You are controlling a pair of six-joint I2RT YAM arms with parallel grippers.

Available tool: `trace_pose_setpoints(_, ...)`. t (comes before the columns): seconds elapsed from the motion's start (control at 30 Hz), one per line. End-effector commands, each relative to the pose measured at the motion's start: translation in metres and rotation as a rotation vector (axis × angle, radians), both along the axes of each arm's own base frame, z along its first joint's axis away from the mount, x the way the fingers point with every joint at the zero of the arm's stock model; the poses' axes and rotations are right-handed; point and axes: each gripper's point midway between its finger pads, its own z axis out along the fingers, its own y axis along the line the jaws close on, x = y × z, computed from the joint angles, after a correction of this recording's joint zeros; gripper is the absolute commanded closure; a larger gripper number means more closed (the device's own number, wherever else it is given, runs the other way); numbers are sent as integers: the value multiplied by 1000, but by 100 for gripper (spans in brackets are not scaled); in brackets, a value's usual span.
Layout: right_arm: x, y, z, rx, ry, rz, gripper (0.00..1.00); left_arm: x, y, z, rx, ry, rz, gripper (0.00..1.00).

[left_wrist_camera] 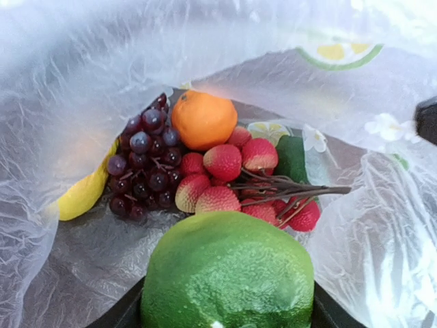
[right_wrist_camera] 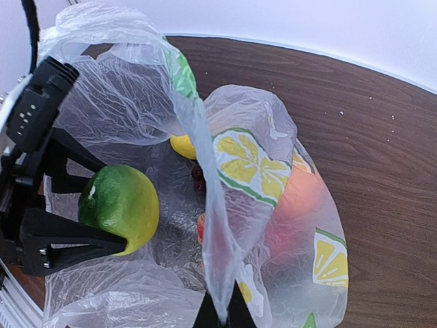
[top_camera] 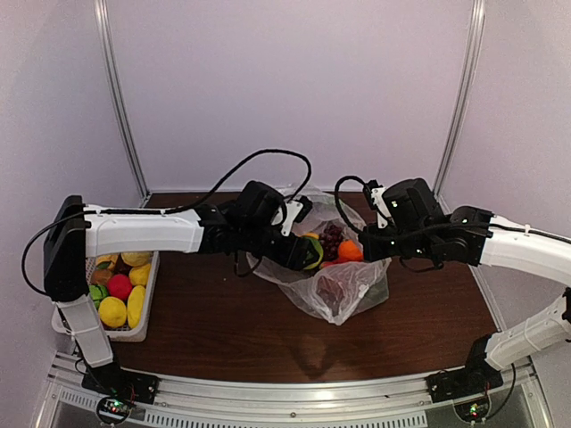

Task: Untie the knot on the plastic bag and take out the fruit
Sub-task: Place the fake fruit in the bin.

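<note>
The plastic bag (top_camera: 343, 290) lies at the table's middle with its mouth open; the knot is out of view. My left gripper (top_camera: 306, 252) is inside the mouth, shut on a green lime (left_wrist_camera: 229, 273), which also shows in the right wrist view as the lime (right_wrist_camera: 119, 205) between black fingers (right_wrist_camera: 68, 240). Deeper in the bag lie dark grapes (left_wrist_camera: 140, 160), an orange (left_wrist_camera: 203, 120), red fruit (left_wrist_camera: 225, 164) and a yellow fruit (left_wrist_camera: 82, 195). My right gripper (right_wrist_camera: 222, 318) is shut on a drawn-up strip of the bag's edge (right_wrist_camera: 205, 205), holding it taut.
A white slotted basket (top_camera: 134, 335) with yellow, red and green fruit stands at the table's left edge beside the left arm. Brown tabletop (top_camera: 223, 330) shows in front of the bag. White walls close in the back and the sides.
</note>
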Motion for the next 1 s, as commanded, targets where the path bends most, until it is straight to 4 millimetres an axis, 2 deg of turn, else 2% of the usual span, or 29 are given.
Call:
trace_pose_setpoints(0.0, 0, -3, 0, 9, -5, -13, 100, -1, -7, 50, -107, -90, -30, 41)
trace_pose_setpoints(0.2, 0, -4, 0, 8, -6, -13, 100, -14, -6, 84, -180, -105, -80, 41)
trace_pose_setpoints(0.43, 0, -4, 1, 11, -7, -14, 100, -20, 18, 104, -137, -123, -72, 40)
trace_pose_setpoints(0.63, 0, -5, 1, 10, -9, -16, 100, -14, 60, 96, -87, -88, -47, 40)
trace_pose_setpoints(0.97, 1, -4, 0, 4, -6, -16, 100, 6, 153, 68, -3, -17, 112, 40)
